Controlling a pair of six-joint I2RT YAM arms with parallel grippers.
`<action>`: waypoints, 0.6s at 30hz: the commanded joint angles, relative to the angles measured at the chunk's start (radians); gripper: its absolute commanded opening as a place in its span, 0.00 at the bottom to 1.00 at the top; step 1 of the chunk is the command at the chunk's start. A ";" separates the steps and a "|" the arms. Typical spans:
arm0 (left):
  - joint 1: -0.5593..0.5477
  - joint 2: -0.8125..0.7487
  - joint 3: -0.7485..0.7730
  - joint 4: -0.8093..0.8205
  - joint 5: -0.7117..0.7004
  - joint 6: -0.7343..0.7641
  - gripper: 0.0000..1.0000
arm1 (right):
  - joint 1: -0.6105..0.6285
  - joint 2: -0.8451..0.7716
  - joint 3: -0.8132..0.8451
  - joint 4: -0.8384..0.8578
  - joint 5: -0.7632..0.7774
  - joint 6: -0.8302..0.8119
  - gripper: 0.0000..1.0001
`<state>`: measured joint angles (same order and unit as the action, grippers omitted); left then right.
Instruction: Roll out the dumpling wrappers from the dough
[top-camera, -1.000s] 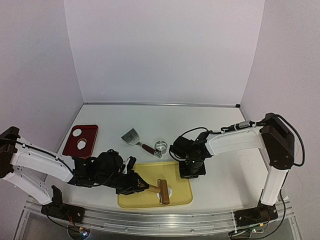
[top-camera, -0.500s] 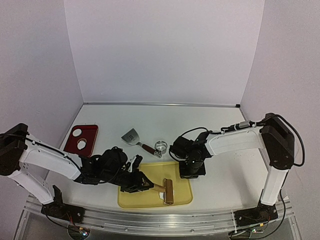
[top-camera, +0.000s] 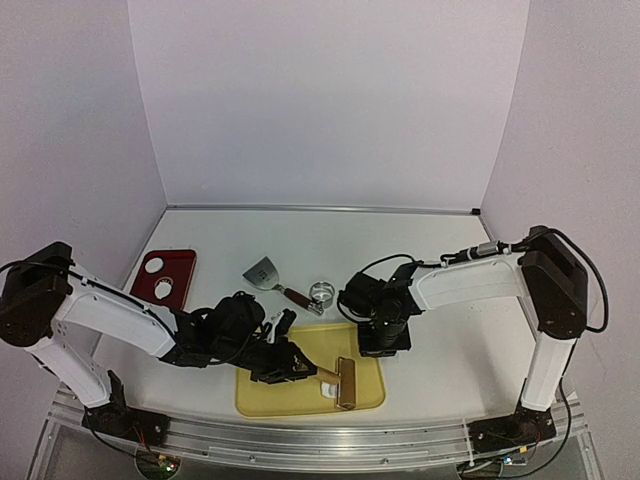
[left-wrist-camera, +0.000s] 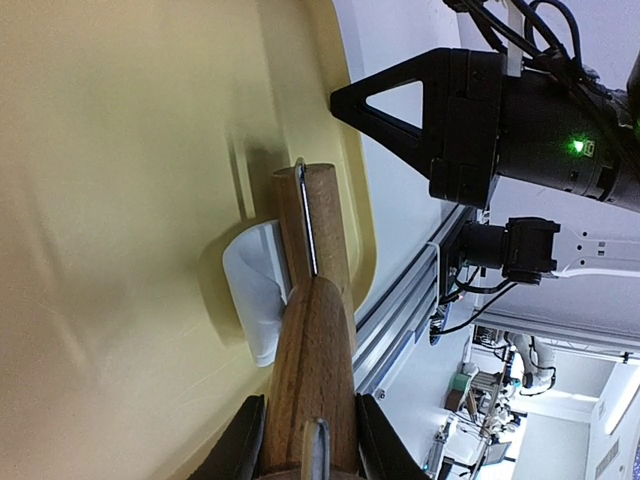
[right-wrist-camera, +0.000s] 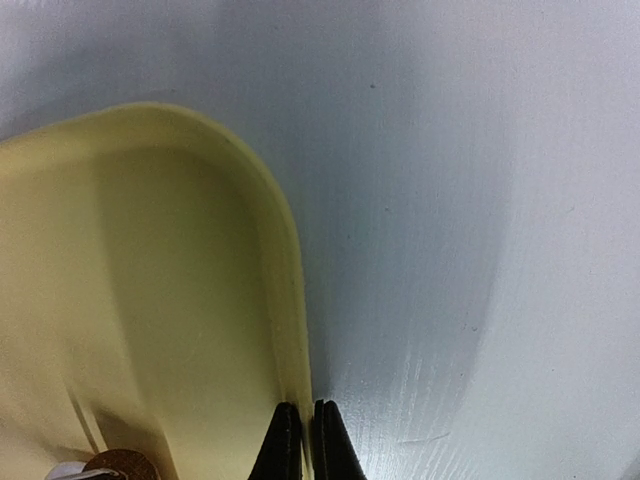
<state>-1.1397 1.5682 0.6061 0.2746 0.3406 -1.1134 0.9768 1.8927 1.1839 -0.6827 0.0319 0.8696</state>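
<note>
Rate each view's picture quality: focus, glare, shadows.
Top external: sharp, evenly lit, only soft shadows on the table. Left wrist: the rolling pin is soft near the lens, the white dough under it nearly textureless. Right wrist: yellow tray fairly clear, table darkened by a soft shadow along its rim.

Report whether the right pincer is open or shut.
Shut. The right pincer has its two fingertips almost touching, and the thin rim of the yellow tray is pinched between them.
</note>
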 joint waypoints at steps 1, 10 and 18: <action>-0.007 0.132 -0.090 -0.517 -0.071 0.026 0.00 | 0.007 0.043 0.008 0.045 0.014 0.042 0.00; -0.004 0.184 0.024 -0.572 -0.091 0.071 0.00 | 0.007 0.033 0.001 0.045 0.016 0.034 0.00; -0.006 0.112 0.146 -0.641 -0.175 0.119 0.00 | 0.007 -0.002 -0.009 0.045 0.019 0.031 0.00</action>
<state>-1.1453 1.6402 0.7673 0.1387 0.3377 -1.0488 0.9779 1.8923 1.1839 -0.6777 0.0288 0.8700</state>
